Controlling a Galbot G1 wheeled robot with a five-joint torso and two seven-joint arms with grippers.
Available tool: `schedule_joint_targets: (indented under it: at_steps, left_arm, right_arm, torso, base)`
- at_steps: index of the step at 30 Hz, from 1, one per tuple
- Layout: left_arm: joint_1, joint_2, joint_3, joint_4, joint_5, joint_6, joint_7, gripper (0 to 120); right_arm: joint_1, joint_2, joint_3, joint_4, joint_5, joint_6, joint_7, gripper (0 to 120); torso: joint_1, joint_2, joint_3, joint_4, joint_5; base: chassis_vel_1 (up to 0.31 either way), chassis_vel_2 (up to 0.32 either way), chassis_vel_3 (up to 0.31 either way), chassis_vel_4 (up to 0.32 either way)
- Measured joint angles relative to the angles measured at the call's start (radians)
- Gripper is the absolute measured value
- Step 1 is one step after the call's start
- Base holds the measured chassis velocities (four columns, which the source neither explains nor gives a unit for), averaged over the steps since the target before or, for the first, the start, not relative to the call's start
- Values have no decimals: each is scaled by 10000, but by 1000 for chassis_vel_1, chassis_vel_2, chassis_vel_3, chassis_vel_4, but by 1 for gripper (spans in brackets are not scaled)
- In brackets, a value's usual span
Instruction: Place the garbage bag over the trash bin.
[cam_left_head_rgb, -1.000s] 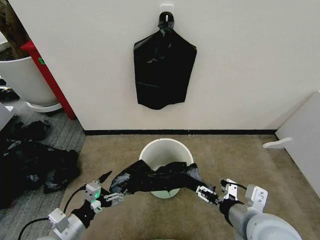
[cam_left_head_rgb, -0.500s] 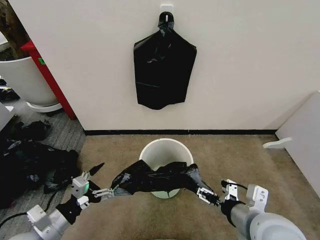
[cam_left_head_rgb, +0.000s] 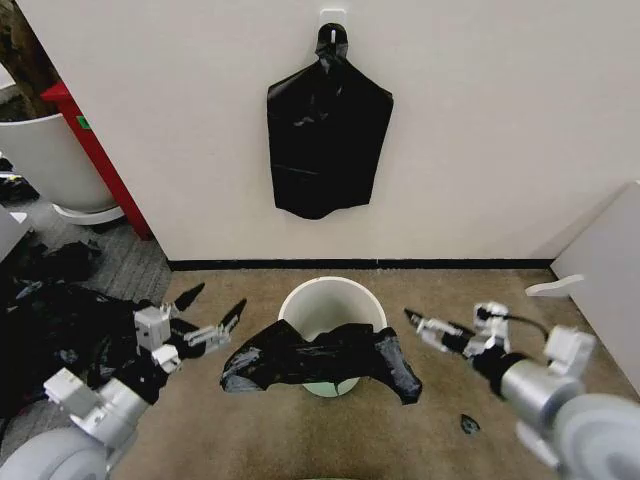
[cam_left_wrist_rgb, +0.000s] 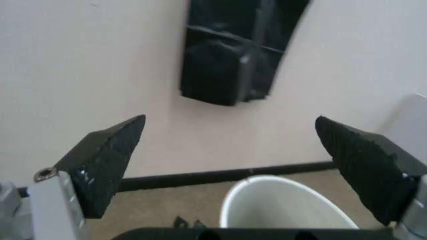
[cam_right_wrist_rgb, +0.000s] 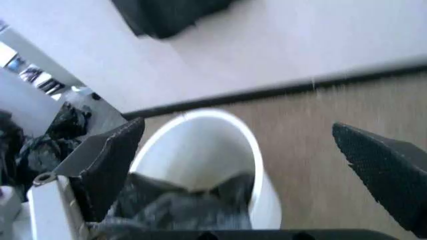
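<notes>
Across the near rim of the trash bin the garbage bag is lying draped, its ends sagging to the floor on both sides. I am holding my left end effector spread wide beside the bag's left end, touching nothing, and my right end effector spread near its right end.

Brown carpet floor under the trash bin, a black scrap nearby.

One trash bin stands between two grippers, left gripper and right gripper. One garbage bag lies over its rim. One flat black bag hangs beyond them. One large white tub stands beyond the left gripper.
</notes>
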Motion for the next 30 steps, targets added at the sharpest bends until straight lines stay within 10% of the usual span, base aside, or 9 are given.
schedule_joint_targets:
  at_steps: [12, 30]
  left_arm:
    - [-1, -182, -265, -1038, -113, 2794, -2801, 100]
    - [267, -988, -429, -1010, 1306, 3549, -2823, 100]
  right_arm:
    - [4014, -2588, -1672, -2371, -993, -414, -3397, 100]
    - [13224, -2902, -11625, -7388, -2025, -474, -5987, 100]
  torso:
    - [0, 0, 0, 1, 0]
    - [1, 0, -1, 2, -10]
  base:
    - [0, 0, 0, 0]
    - [0, 0, 0, 0]
